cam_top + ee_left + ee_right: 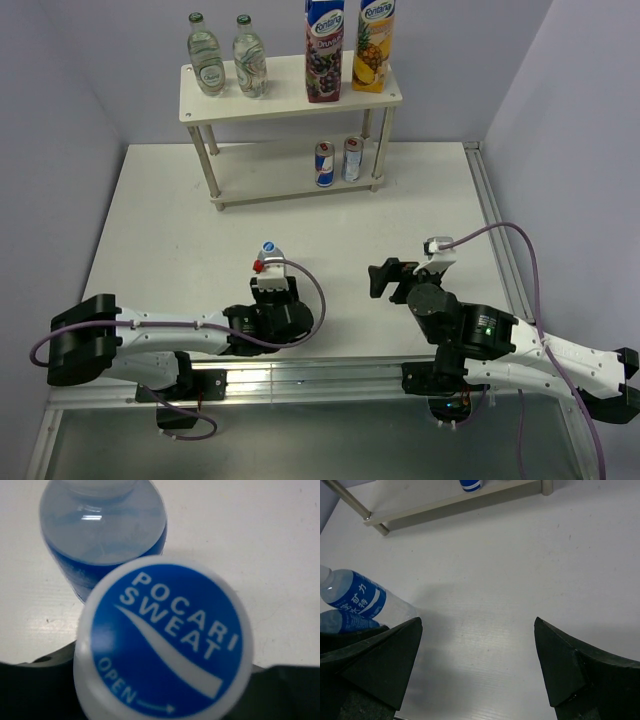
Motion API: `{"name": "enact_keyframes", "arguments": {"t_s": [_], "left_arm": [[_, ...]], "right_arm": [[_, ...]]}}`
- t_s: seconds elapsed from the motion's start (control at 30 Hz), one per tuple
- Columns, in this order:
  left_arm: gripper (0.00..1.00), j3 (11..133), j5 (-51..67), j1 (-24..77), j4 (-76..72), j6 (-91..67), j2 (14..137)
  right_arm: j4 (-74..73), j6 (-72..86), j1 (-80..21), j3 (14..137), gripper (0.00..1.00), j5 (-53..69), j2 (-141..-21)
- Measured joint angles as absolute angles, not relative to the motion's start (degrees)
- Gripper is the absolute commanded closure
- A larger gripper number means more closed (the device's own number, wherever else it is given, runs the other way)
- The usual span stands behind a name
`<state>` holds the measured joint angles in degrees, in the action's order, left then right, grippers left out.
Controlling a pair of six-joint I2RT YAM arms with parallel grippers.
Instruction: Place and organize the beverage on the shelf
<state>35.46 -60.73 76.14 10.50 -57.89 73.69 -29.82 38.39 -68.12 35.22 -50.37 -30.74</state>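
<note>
Left gripper, closure untellable behind the blue-capped clear plastic Pocari Sweat bottle at bench centre, appears mid-pickup; right gripper spread apart, empty; next move likely needs a secure lift to the cream-white two-tier shelf at 12 o'clock.

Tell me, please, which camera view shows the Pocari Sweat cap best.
Left wrist: the cap dominates the frame, its lettering legible. Top external shows just a tiny blue-white spot mid-table. Right wrist shows only blue-labelled bottle sides at its left edge.
</note>
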Motion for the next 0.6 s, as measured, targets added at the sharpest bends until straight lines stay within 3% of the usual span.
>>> {"name": "enact_keyframes", "arguments": {"t_s": [0.07,0.13,0.47,0.6], "left_arm": [[0.91,36.9,-60.2,76.2,13.9,-58.3,73.7],[0.99,38.0,-59.7,76.6,17.7,-59.6,73.5],[1.0,57.5,-60.0,82.7,50.0,-70.8,69.8],[1.0,64.1,-64.4,82.5,55.6,-71.4,64.8]], "right_arm": [[-29.8,38.5,-68.1,35.2,0.0,-50.5,-30.7],[-29.8,38.5,-68.1,35.1,0.0,-50.6,-30.7],[-29.8,38.5,-68.1,34.3,0.0,-51.0,-30.0],[-29.8,38.5,-68.1,34.2,0.0,-51.0,-29.8]]}}
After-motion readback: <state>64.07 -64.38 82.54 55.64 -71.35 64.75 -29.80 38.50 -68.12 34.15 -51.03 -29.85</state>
